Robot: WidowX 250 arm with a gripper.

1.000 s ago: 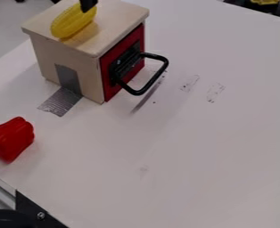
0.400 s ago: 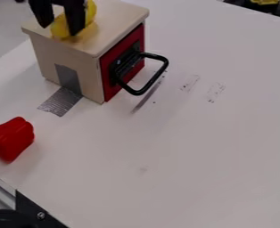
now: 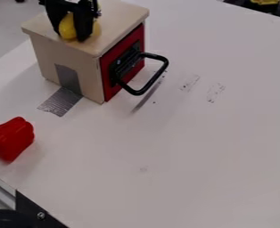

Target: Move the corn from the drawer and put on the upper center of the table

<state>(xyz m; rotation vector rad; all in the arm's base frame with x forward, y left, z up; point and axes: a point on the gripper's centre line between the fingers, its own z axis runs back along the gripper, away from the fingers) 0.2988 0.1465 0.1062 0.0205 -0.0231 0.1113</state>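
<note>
At the upper left, the black gripper [image 3: 71,36] is down at the top of the small wooden drawer box [image 3: 115,22], shut on the yellow corn [image 3: 67,27]. Some of the corn shows between its fingers and some to the right of the right-hand one; the upper part is hidden behind the gripper. The box has a red front [image 3: 106,92] with a black handle [image 3: 160,71], facing right.
A red bell pepper [image 3: 12,137] lies on the white table [image 3: 184,147] at the left, near its edge. Grey tape [image 3: 60,101] runs from the box's side onto the table. Dark items stand beyond the top right edge.
My gripper has come down from the top edge onto the corn, and its fingers have drawn closer together. The corn's lower end has shifted slightly right. Box and pepper have not moved.
</note>
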